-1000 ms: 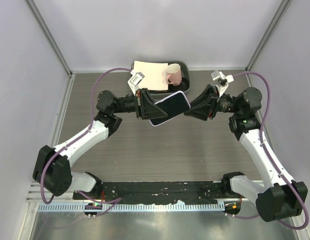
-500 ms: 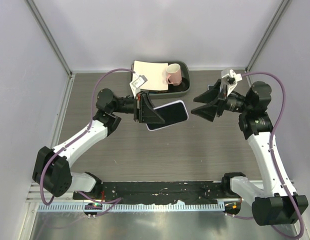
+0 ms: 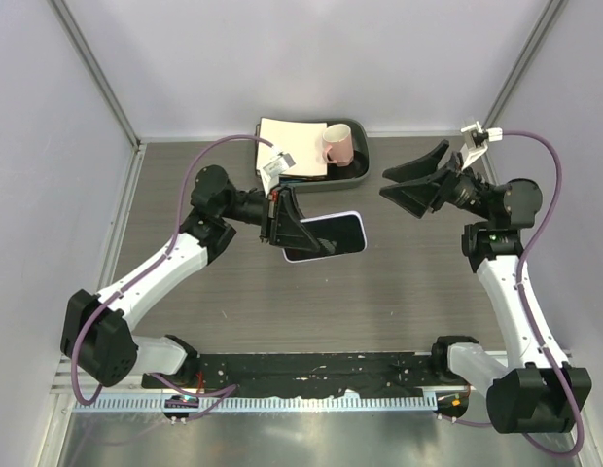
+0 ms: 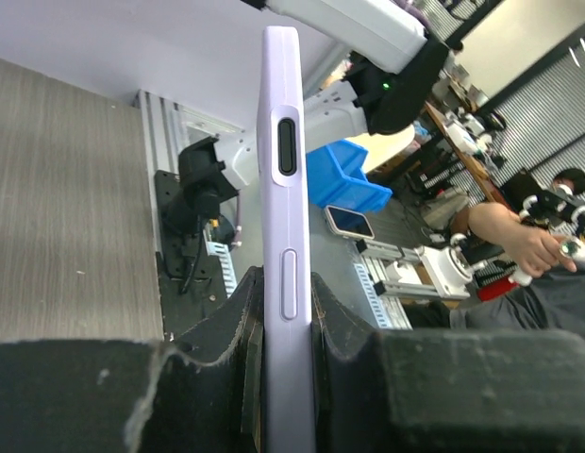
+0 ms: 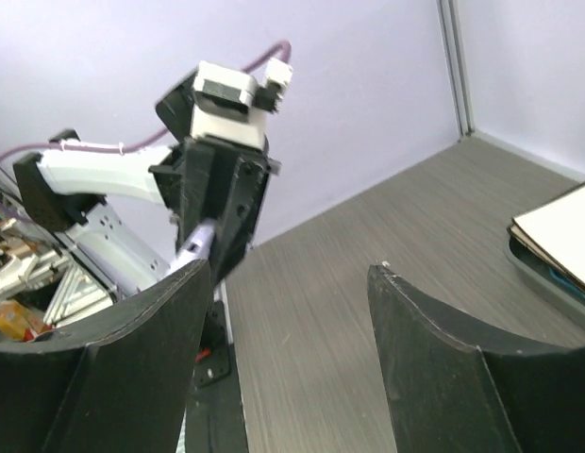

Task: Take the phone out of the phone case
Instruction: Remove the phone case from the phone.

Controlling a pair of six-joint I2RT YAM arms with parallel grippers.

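Note:
The phone in its lavender case [image 3: 328,236] is held in the air over the table's middle, dark screen up. My left gripper [image 3: 286,227] is shut on its left end. In the left wrist view the case's lavender side with its buttons [image 4: 281,179] stands upright between the shut jaws of the left gripper [image 4: 283,316]. My right gripper [image 3: 415,181] is open and empty, raised at the back right, well clear of the phone. In the right wrist view the right gripper [image 5: 291,326] is wide open and looks across at the left gripper holding the phone [image 5: 200,244].
A dark tray [image 3: 360,167] at the back middle holds a pink mug [image 3: 337,146] and a cream paper pad [image 3: 292,146]. The tray's corner also shows in the right wrist view [image 5: 557,245]. Walls close the table on the left, back and right.
My right gripper has pulled away from the phone's right end, up and toward the back right, with its jaws open. The left gripper has kept the phone and lowered it slightly.

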